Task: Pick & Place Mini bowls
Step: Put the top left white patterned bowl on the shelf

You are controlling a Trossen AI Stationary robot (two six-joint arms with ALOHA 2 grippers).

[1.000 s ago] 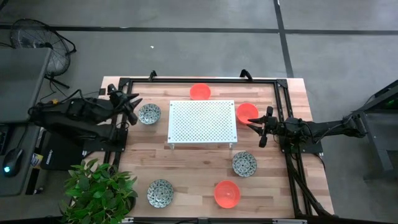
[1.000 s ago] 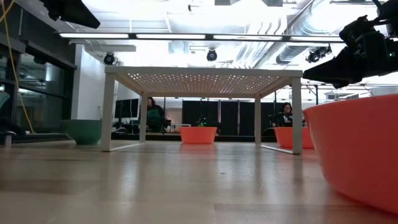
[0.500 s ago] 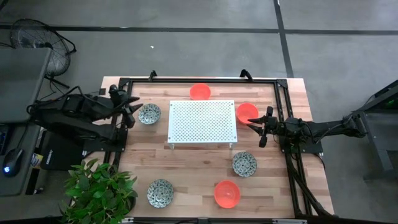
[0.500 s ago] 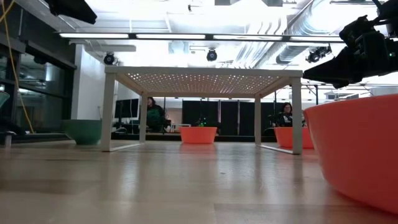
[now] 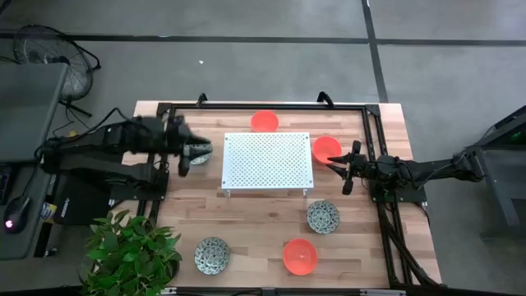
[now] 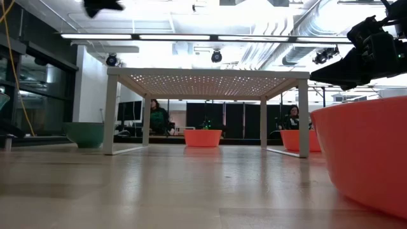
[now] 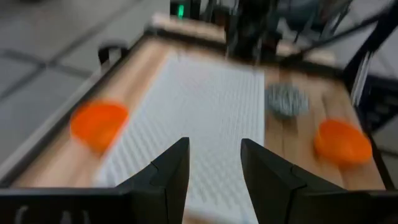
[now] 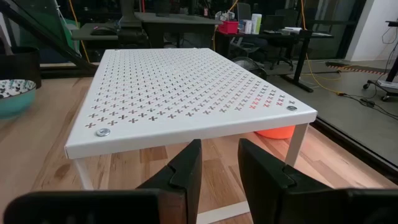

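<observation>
Six mini bowls stand on the wooden table around a white perforated platform. The orange ones are at the far edge, right of the platform and at the near edge. The speckled ones are left of the platform, at the near right and at the near left. My left gripper hovers open over the left speckled bowl, partly hiding it. In its wrist view, my left gripper has nothing between its fingers. My right gripper stands open beside the right orange bowl, empty.
A black frame runs around the table's working area. A potted plant stands at the near left corner. In the low view the near orange bowl fills the right side, and people sit in the room beyond the table.
My left gripper has swung from the table's left edge toward the platform, rising and tipping up. It now hangs over the left speckled bowl. The bowls and my right arm have kept still.
</observation>
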